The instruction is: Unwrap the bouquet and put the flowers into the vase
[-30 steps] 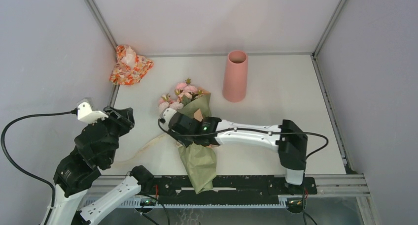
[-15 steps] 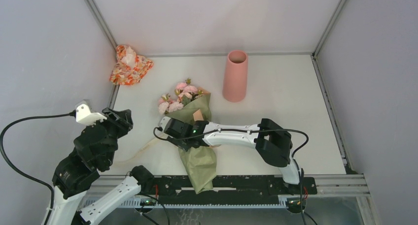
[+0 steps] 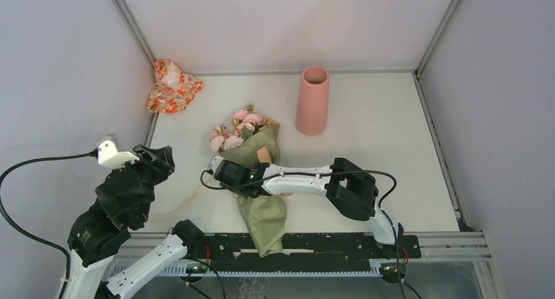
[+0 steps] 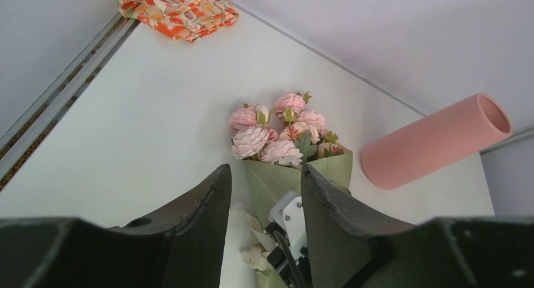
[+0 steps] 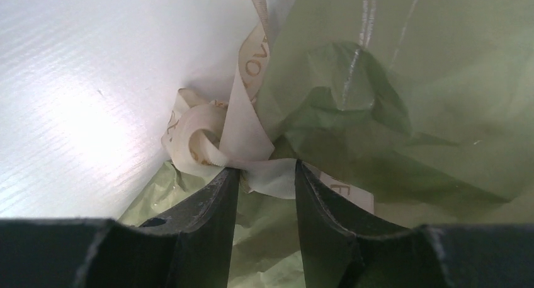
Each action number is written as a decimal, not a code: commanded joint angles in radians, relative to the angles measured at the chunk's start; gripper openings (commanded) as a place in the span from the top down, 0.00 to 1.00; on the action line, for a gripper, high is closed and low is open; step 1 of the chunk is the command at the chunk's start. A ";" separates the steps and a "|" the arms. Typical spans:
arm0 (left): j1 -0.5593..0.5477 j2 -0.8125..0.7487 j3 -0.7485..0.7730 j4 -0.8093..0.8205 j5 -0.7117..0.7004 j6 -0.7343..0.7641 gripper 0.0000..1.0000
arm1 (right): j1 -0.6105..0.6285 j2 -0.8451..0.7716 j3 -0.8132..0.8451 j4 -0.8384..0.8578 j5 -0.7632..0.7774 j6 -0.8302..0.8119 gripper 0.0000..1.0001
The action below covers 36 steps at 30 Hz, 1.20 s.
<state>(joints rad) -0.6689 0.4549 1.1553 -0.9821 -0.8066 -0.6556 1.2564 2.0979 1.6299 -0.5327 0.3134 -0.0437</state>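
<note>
The bouquet [image 3: 264,211] lies on the table, a cone of olive-green paper with its narrow end toward the near edge. Its pink flowers [image 3: 235,130] stick out of the wide far end. My right gripper [image 3: 234,181] hangs over the cone's waist. In the right wrist view it [image 5: 267,174] is open, its fingertips [image 5: 221,190] touching the band of the cream ribbon [image 5: 211,143] beside the knot. My left gripper [image 3: 157,159] is raised at the left, open and empty [image 4: 264,169], looking down on the flowers [image 4: 277,133]. The salmon-pink vase [image 3: 312,101] stands upright behind the bouquet.
An orange-and-white floral bundle [image 3: 173,85] lies in the back left corner against the wall. A loose cream ribbon tail [image 3: 186,199] trails left from the bouquet toward the left arm. Metal rails run along the table's left, right and near edges.
My right gripper has come down to the bouquet's waist while its elbow folded leftward. The left arm has drifted slightly left. The bouquet has stayed where it was.
</note>
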 commanded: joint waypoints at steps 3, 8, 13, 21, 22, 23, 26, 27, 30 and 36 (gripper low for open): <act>0.006 -0.010 0.000 0.012 -0.011 -0.007 0.50 | -0.013 0.020 0.047 0.021 0.058 -0.013 0.58; 0.005 -0.008 0.000 0.010 -0.013 -0.007 0.50 | -0.022 -0.036 0.050 0.002 0.084 -0.027 0.66; 0.006 -0.004 0.000 0.010 -0.011 -0.012 0.50 | -0.024 -0.105 0.041 -0.016 0.075 -0.022 0.93; 0.006 -0.007 0.001 0.011 0.000 -0.014 0.50 | -0.024 -0.205 0.038 -0.070 0.059 0.008 0.95; 0.006 -0.006 0.000 0.011 0.002 -0.015 0.50 | -0.027 -0.220 0.038 -0.076 0.058 0.013 0.95; 0.006 -0.007 -0.002 0.011 0.004 -0.015 0.50 | -0.029 -0.238 0.036 -0.080 0.057 0.018 0.95; 0.006 -0.007 -0.014 0.018 0.015 -0.015 0.50 | -0.049 -0.294 0.035 -0.092 0.029 0.035 0.95; 0.006 -0.007 -0.020 0.022 0.021 -0.014 0.50 | -0.056 -0.310 0.035 -0.097 0.015 0.039 0.94; 0.005 -0.004 -0.037 0.037 0.041 -0.009 0.50 | -0.084 -0.362 0.027 -0.107 -0.014 0.068 0.94; 0.006 0.009 -0.068 0.064 0.060 0.003 0.50 | -0.186 -0.473 -0.041 -0.099 -0.047 0.118 0.94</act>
<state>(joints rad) -0.6689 0.4511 1.1042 -0.9684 -0.7734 -0.6559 1.1366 1.7199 1.6260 -0.6411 0.2932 0.0135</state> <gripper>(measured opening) 0.505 0.059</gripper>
